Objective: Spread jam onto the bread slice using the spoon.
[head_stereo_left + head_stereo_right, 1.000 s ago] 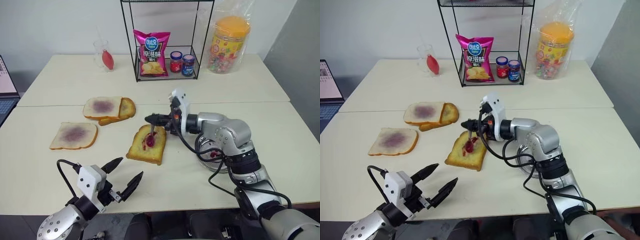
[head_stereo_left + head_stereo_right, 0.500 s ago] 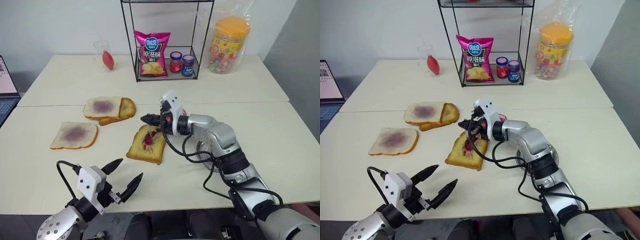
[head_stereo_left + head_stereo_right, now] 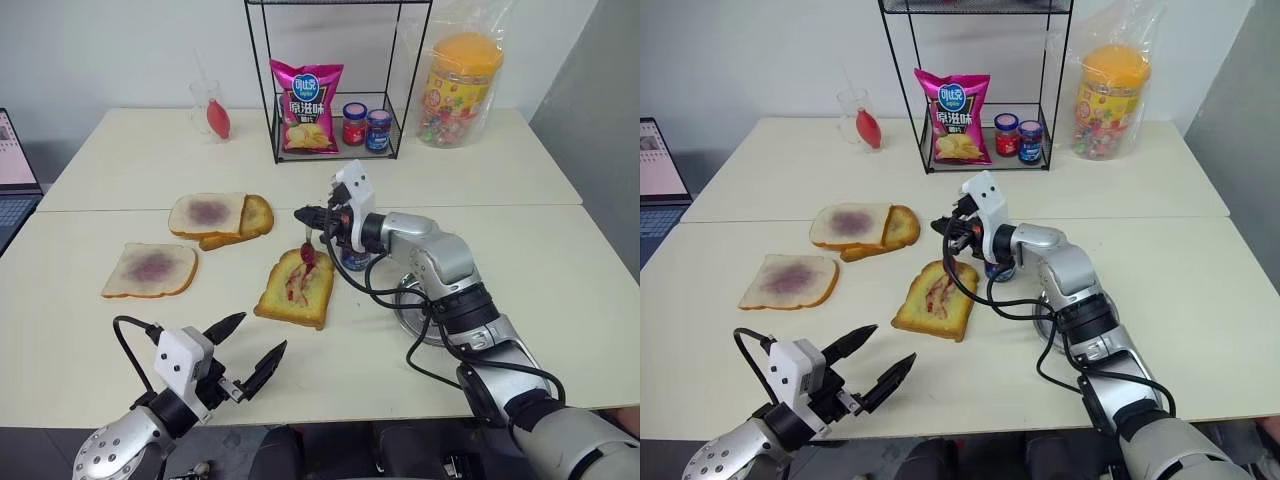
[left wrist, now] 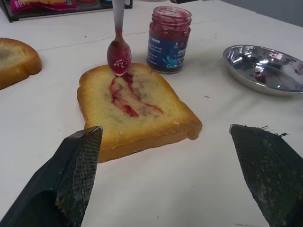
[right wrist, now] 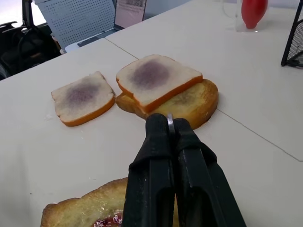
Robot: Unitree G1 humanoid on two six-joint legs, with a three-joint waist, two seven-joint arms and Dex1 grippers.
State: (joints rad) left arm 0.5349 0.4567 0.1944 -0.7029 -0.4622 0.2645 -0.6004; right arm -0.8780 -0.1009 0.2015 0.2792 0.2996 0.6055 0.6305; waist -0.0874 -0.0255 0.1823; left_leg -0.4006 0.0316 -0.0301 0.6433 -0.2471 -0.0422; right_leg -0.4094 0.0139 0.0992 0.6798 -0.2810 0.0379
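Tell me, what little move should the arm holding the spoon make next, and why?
Probably carry the small silver spoon away from the golden-brown toast slice to the steel dish and let it go there. The right gripper, shut on the handle, holds its red-stained bowl at the far edge, and a narrow streak of dark red jam already covers the middle.

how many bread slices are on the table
4: the bread slice with jam under the spoon, a purple-smeared white slice, another stacked on a golden slice.

Spoon [image 4: 118, 52]: polished metal, bowl coated glossy red. Jam [image 4: 168, 39]: clear glass jar, paper label. Bread slice [image 4: 135, 108]: rough, matt toasted crumb, wet jam streaks. Dish [image 4: 265, 68]: mirror-bright steel. Counter [image 4: 199, 189]: smooth matt laminate. Left-gripper fingers [image 4: 78, 165]: black, finely textured.
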